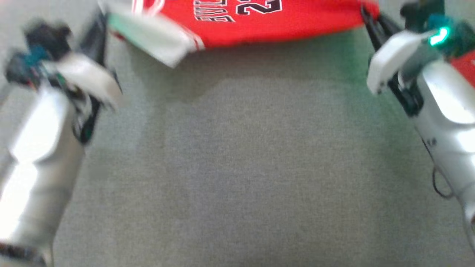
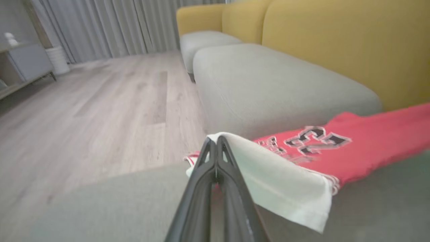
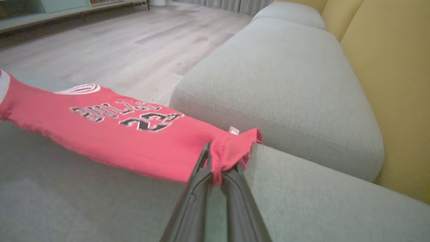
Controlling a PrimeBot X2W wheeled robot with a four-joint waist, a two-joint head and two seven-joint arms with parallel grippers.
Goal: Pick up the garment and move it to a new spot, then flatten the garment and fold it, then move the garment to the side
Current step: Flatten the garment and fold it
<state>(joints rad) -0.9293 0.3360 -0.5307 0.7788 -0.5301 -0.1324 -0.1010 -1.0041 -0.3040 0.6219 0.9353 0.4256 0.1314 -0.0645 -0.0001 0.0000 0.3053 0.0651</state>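
Observation:
The garment (image 1: 267,22) is a red basketball jersey with black lettering and white sleeves, stretched between my two grippers above the grey cushion at the top of the head view. At one white sleeve my left gripper (image 2: 216,143) is shut on the cloth (image 2: 285,188). At the other end my right gripper (image 3: 218,158) is shut on a bunched red corner (image 3: 235,148). In the head view the left gripper (image 1: 102,16) sits at the upper left, the right gripper (image 1: 367,16) at the upper right. The jersey (image 3: 127,131) hangs taut and slightly sagging.
A broad grey sofa cushion (image 1: 252,167) lies below the jersey. A second grey seat cushion (image 3: 285,84) and yellow backrests (image 2: 336,43) stand beyond. Wooden floor (image 2: 100,107), grey curtains (image 2: 111,27) and a low cabinet (image 2: 23,64) lie farther off.

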